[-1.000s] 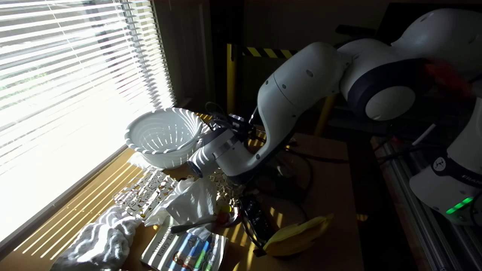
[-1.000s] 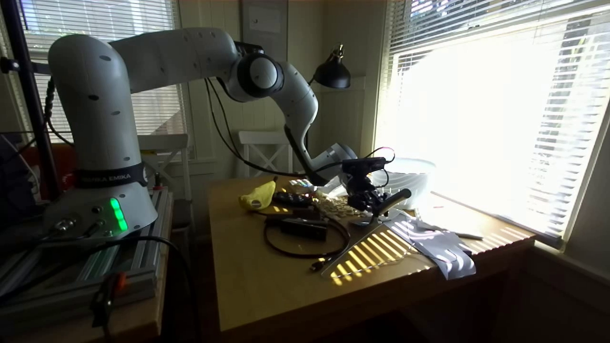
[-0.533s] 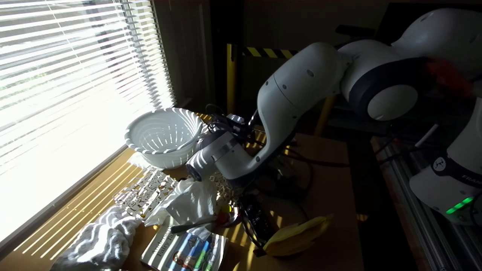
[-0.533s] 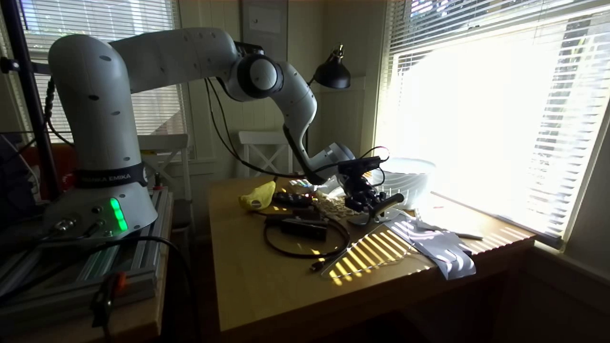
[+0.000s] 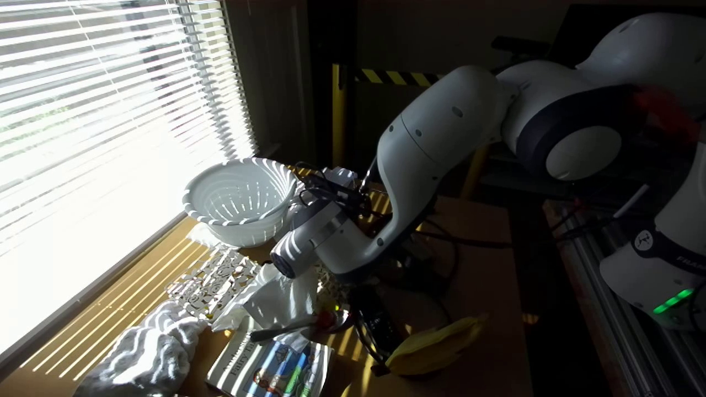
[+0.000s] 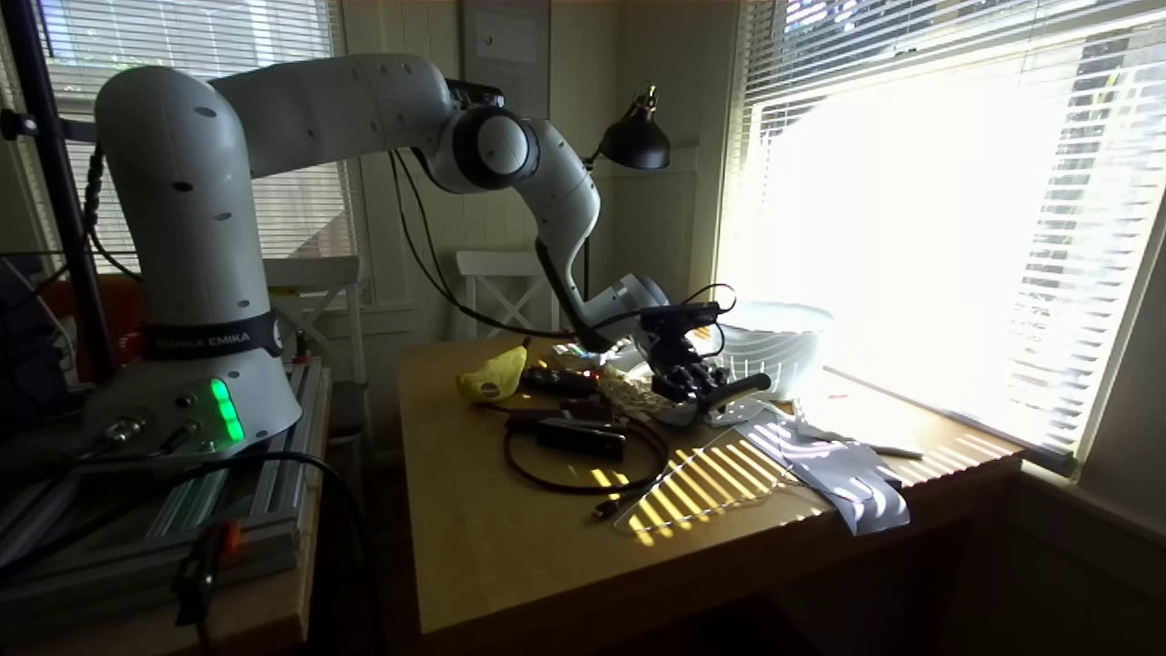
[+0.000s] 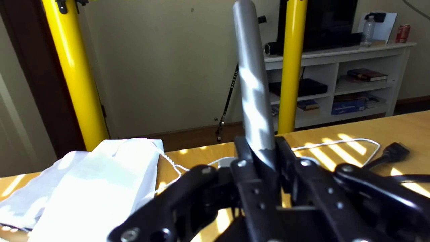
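In the wrist view the tool [image 7: 262,148] grips a grey handle [image 7: 253,84], white sheet [image 7: 97,185] at nine o'clock, black plug [image 7: 396,152] at three!

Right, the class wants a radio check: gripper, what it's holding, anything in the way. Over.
Gripper shut on a grey handle. Handle slants upward, free end in the air. Nothing evidently blocking; pale bowl and white sheet nearby.
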Controlling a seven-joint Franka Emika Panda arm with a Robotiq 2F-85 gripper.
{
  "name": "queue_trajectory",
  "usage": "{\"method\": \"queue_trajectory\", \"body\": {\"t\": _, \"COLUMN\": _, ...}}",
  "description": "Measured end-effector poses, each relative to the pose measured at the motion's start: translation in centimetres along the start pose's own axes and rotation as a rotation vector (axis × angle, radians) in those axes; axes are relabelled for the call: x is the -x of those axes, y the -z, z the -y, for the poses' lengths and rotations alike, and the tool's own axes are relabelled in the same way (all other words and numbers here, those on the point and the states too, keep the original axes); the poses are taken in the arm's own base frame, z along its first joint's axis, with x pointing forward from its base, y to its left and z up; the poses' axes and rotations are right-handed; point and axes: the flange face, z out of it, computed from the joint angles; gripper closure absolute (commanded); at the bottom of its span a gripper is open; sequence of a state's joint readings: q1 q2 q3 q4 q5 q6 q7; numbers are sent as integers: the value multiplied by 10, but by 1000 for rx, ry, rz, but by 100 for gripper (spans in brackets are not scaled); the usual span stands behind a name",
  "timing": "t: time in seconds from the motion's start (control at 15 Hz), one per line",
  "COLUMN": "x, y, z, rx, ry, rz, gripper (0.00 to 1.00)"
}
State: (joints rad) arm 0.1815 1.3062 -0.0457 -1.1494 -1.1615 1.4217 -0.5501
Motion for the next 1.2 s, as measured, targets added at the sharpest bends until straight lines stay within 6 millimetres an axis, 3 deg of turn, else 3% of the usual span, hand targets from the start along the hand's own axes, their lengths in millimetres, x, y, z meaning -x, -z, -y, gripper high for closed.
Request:
{"method": "queue_trajectory", "body": {"t": 0.73, "x": -8, "y": 35, "z": 6, "rx": 56, "ry": 157, "rz": -73, "gripper": 94}}
{"method": "queue_trajectory", "body": {"t": 1.2, "x": 10, "y": 40, "z": -5, "rx": 56, "ry": 83, "rz": -85, "gripper": 94}}
